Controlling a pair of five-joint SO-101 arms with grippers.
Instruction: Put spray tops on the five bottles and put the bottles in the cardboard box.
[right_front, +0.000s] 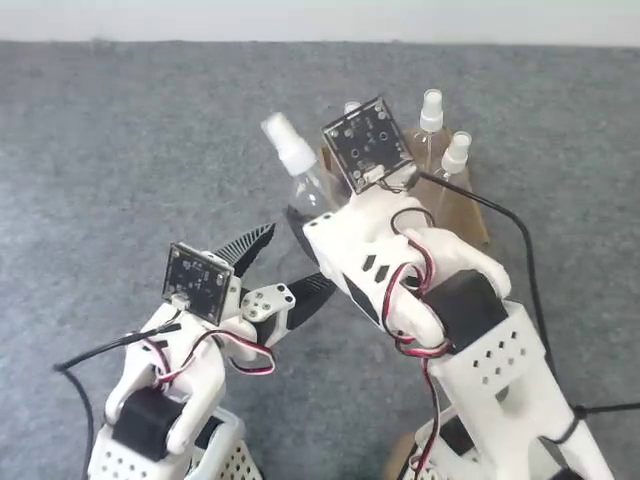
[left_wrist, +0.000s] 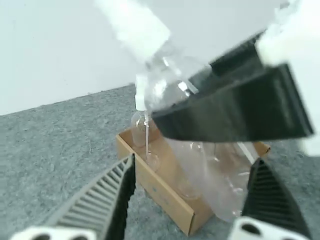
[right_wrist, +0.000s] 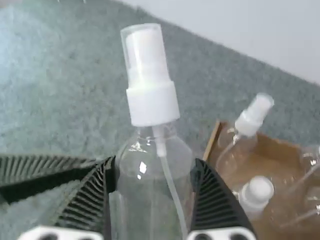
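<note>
My right gripper (right_wrist: 152, 175) is shut on a clear bottle (right_wrist: 150, 185) with a white spray top (right_wrist: 147, 75) fitted, held tilted above the carpet just beside the cardboard box (right_front: 470, 212). In the high view that bottle (right_front: 303, 190) leans away from the box. Other bottles with spray tops (right_front: 432, 108) stand inside the box (right_wrist: 285, 150). My left gripper (right_front: 302, 254) is open, close in front of the held bottle (left_wrist: 172, 85), and holds nothing. Its fingers (left_wrist: 105, 200) frame the box (left_wrist: 165, 192) and the right gripper's black finger (left_wrist: 235, 112).
Grey carpet (right_front: 120, 150) covers the surface, with free room on the side away from the box. A black cable (right_front: 525, 250) runs past the box beside the right arm. A pale wall (left_wrist: 60, 45) stands behind the carpet.
</note>
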